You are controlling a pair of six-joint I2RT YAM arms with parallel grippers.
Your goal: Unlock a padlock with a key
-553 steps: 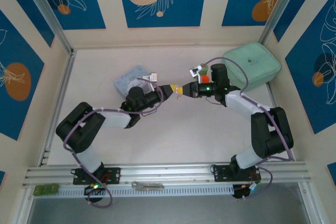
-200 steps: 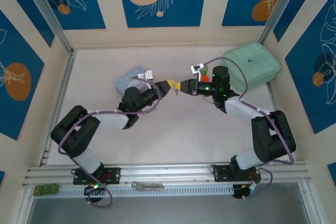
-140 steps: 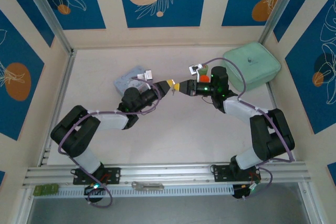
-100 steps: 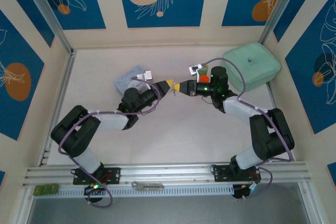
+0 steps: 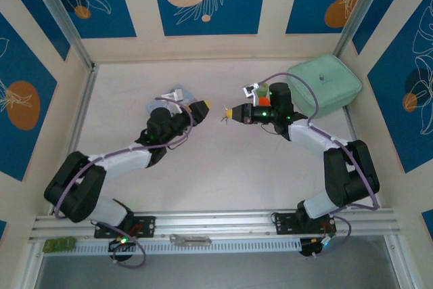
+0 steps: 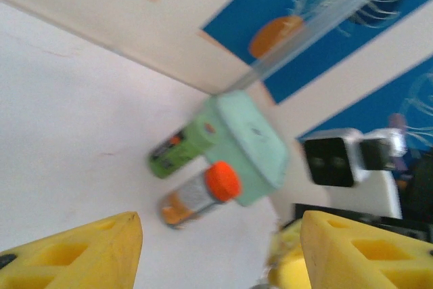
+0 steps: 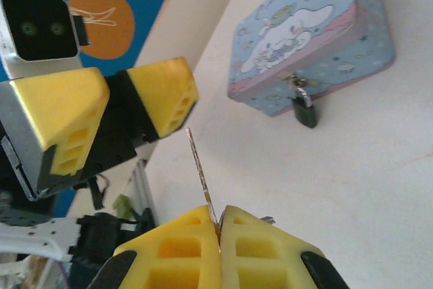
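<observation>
The right hand (image 7: pixel 218 216) pinches the thin silvery-grey metal key (image 7: pixel 198 167) between its pressed-together yellow fingers, blade jutting toward the left hand (image 7: pixel 122 109), whose fingers are spread wide nearby. The tiny dark padlock (image 7: pixel 304 109) hangs at the front of the pale blue cartoon-printed tin (image 7: pixel 318 32) on the white surface (image 7: pixel 352 187).

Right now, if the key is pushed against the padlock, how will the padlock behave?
The padlock seems to hang by its thin shackle from the clasp on the tin, so it would probably swing or twist away rather than stay put. It looks small and boxy, likely light, so a poke from the key may shove it aside.
</observation>
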